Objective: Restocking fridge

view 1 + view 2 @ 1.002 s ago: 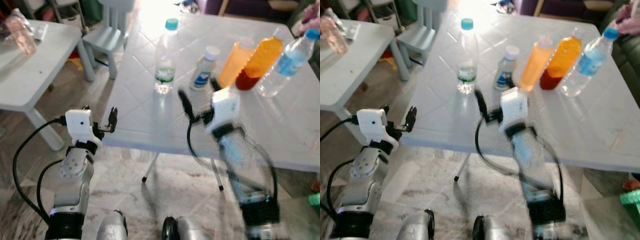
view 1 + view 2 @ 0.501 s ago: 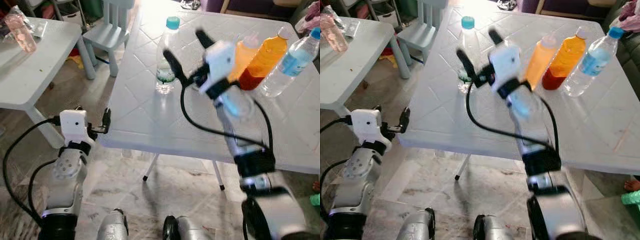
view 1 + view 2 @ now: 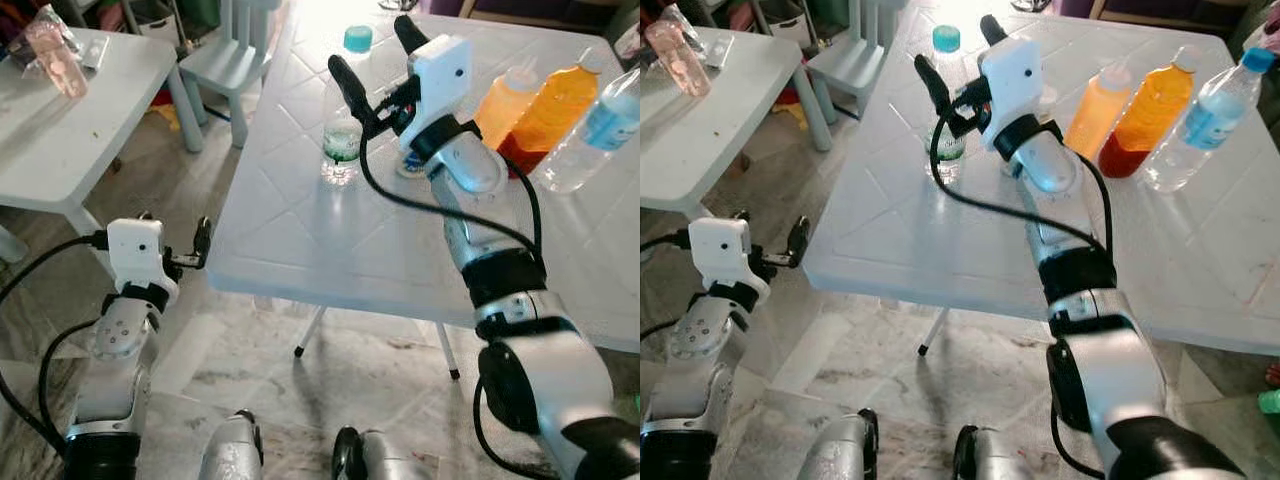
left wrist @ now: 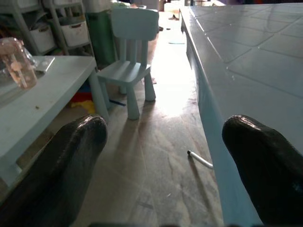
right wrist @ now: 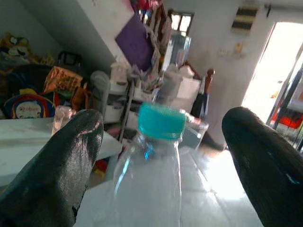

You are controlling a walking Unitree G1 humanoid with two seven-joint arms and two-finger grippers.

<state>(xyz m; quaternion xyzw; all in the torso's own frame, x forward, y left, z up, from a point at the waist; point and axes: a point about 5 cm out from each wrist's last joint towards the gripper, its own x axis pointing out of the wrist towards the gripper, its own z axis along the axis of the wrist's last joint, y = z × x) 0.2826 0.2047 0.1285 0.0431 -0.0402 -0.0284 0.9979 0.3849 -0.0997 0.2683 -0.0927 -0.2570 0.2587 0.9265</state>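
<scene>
A clear water bottle (image 3: 342, 150) with a teal cap (image 5: 161, 122) stands upright on the white table (image 3: 300, 230), left of the other drinks. My right gripper (image 3: 372, 50) is stretched out over the table and open, one finger on each side of the bottle's neck, apart from it. In the right wrist view the bottle (image 5: 151, 179) stands between the two black fingers (image 5: 61, 161). Low at the table's near-left edge my left gripper (image 3: 175, 228) is open and holds nothing.
Two orange drink bottles (image 3: 555, 100), a blue-labelled water bottle (image 3: 600, 120) and a small white bottle (image 3: 410, 160) behind my forearm stand to the right. A low white side table (image 3: 60, 140) with a pink cup (image 3: 55, 60) is at left. A pale child's chair (image 4: 132, 71) stands beyond.
My right arm has risen from the table's near edge and reached forward and left, bringing its open fingers to the teal-capped bottle. The left arm has stayed low near the table edge.
</scene>
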